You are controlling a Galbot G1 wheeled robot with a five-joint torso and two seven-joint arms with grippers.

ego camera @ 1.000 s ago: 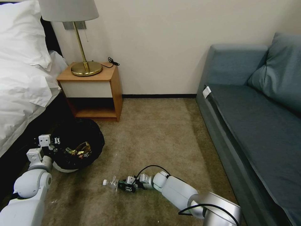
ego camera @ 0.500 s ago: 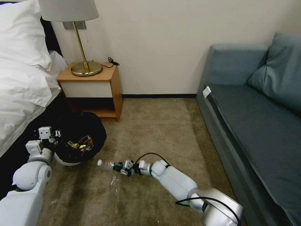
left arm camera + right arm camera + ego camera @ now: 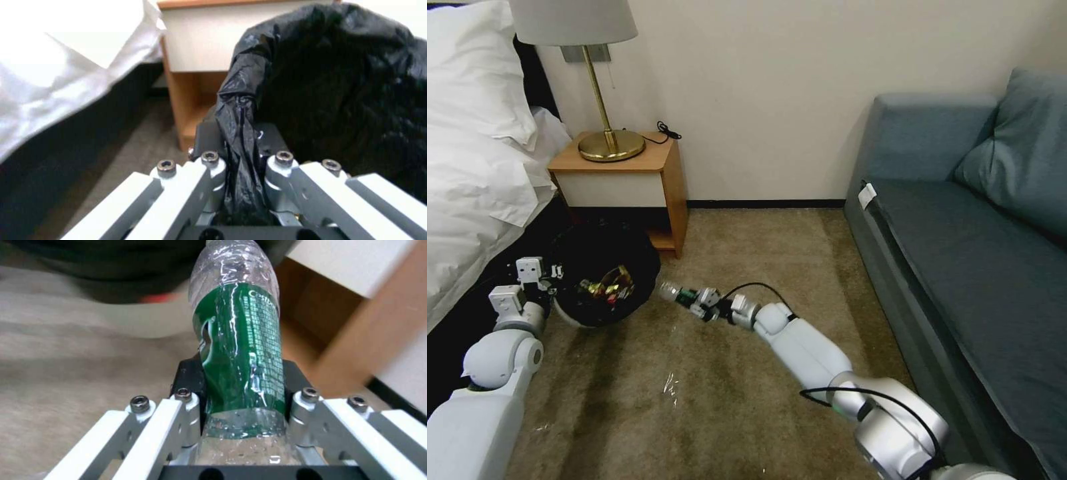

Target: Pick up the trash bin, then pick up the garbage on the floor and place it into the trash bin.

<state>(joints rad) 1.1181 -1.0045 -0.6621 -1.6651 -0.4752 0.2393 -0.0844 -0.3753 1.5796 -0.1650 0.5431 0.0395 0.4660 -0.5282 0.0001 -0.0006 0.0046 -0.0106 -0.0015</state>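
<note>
In the head view, the right end effector (image 3: 688,299) has lifted the bottle (image 3: 672,291) off the carpet (image 3: 747,267) to the trash bin (image 3: 606,275), itself raised toward the nightstand (image 3: 627,180).

In the left wrist view, the left end effector (image 3: 242,146) pinches the liner.

In the right wrist view, jaws clamp the bottle (image 3: 238,350).

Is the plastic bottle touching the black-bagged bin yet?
It looks so. The head view shows the cap end of the bottle, held in the right gripper, meeting the edge of the bin, which the left gripper holds by its bag.
</note>
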